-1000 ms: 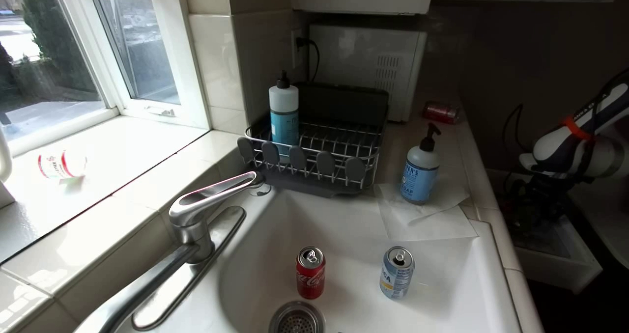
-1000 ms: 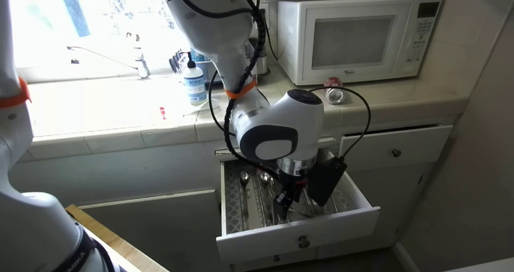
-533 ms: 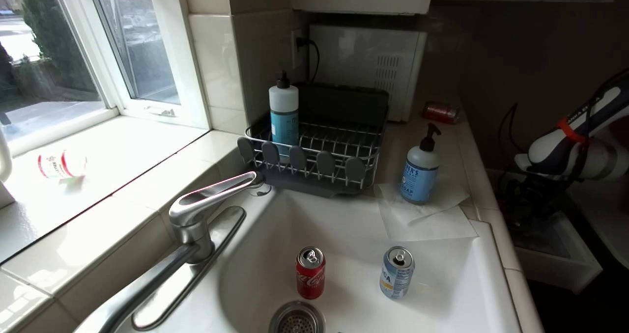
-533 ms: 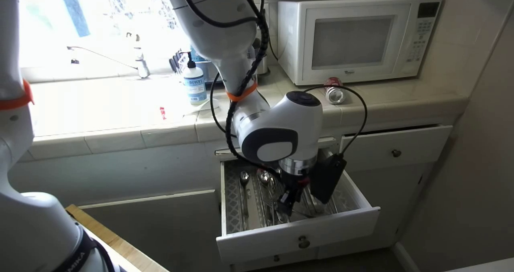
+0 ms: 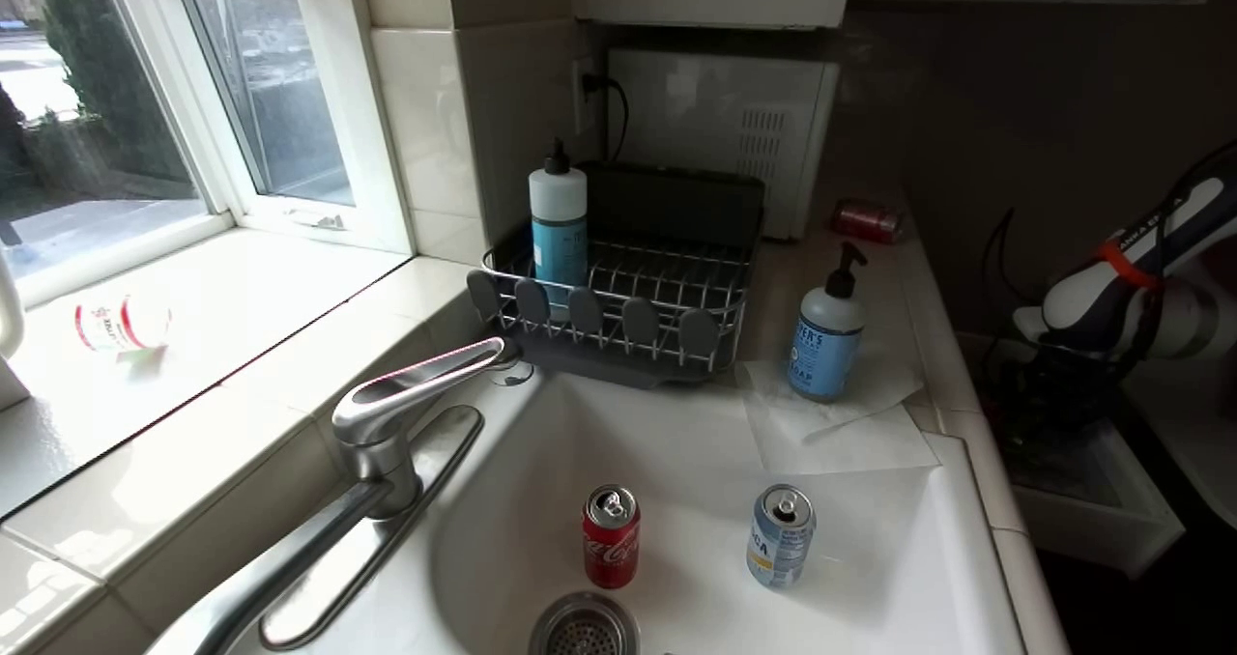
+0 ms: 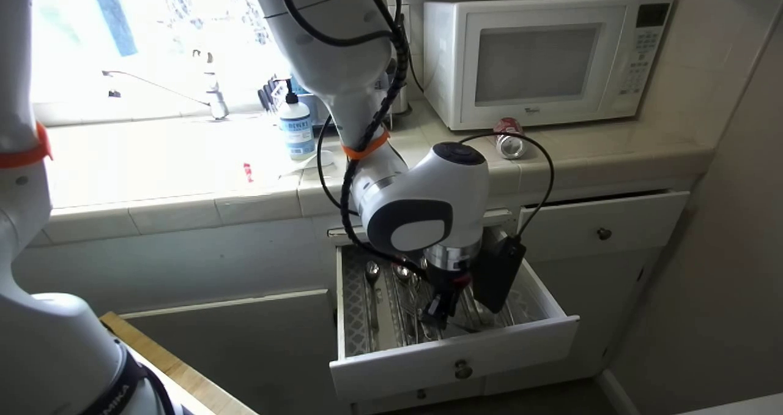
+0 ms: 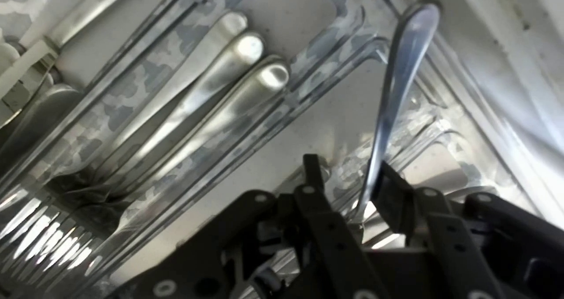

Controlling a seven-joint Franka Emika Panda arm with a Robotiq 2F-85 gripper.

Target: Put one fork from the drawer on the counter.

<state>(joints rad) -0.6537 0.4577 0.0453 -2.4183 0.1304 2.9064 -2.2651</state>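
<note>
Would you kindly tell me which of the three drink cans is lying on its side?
It is the red can in front of the microwave; the other red can and the pale blue can both stand upright in the sink.

Forks (image 7: pixel 169 121) — glossy metal | counter (image 5: pixel 401 578) — smooth, glossy | tray (image 7: pixel 249 145): clear plastic (seemingly) | end effector (image 7: pixel 348 180): matt
</note>
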